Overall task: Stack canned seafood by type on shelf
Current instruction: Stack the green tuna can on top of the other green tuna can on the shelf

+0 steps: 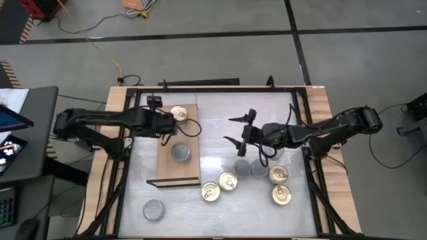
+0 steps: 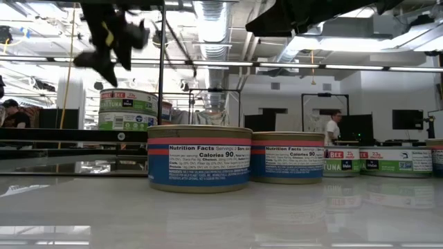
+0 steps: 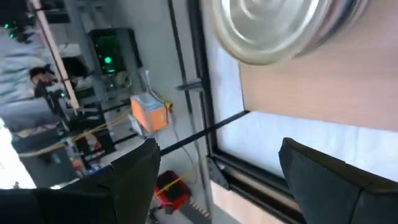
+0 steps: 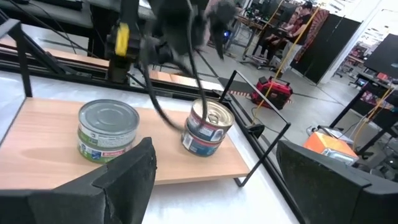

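Round flat metal seafood tins [image 1: 227, 181]: two stacks on tan wooden shelf [image 1: 168, 170]; eight beside shelf, unsorted. Left tool [image 1: 175, 127], right tool [image 1: 240, 133]: both spread, empty.

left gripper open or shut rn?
Open. The left gripper hangs above the shelf; its fingers stand wide apart with nothing between them.

you're looking at a light tan shelf [image 1: 175, 175] on a thin black frame, over a glossy white tabletop [image 1: 220, 213]. on it sit a gold-topped tin [image 1: 178, 114] with a blue-and-red label and a silver-grey-topped tin [image 1: 180, 153] with a green-and-white label. both grippers are dark.
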`<state>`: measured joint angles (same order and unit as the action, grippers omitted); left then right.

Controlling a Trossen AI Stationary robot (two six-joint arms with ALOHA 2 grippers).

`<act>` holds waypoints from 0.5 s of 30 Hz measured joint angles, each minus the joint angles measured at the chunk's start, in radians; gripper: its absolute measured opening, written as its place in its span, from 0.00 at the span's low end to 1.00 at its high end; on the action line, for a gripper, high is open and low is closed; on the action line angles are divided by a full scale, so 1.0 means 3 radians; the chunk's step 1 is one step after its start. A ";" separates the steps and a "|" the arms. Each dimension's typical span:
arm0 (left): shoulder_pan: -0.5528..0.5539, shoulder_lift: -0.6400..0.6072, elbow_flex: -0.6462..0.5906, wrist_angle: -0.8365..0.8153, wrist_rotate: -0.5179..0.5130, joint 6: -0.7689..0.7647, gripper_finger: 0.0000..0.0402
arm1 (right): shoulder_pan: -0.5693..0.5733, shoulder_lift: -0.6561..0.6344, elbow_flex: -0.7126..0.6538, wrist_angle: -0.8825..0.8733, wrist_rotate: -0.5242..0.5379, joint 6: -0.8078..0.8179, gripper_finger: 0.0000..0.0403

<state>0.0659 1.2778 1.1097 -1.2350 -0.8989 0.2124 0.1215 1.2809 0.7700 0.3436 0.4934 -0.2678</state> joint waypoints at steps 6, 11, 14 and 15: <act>-0.0793 -0.0107 0.0558 -0.0355 0.0078 -0.0818 0.77 | 0.0001 0.0001 0.0000 -0.0058 0.0000 0.0051 0.90; -0.1771 -0.0091 0.0853 -0.0292 0.0082 -0.1347 0.73 | -0.0003 0.0001 -0.0001 -0.0112 0.0000 0.0181 0.90; -0.2291 0.0028 0.0952 -0.0289 -0.0053 -0.1607 0.72 | -0.0003 0.0001 -0.0002 -0.0126 0.0000 0.0223 0.90; -0.2443 0.0094 0.0984 -0.0289 -0.0096 -0.1684 0.72 | -0.0003 0.0001 -0.0003 -0.0126 0.0000 0.0231 0.90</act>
<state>-0.6671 1.3060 1.4049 -1.3217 -0.9277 -0.2929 0.1207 1.2812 0.7692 0.3059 0.4934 -0.1987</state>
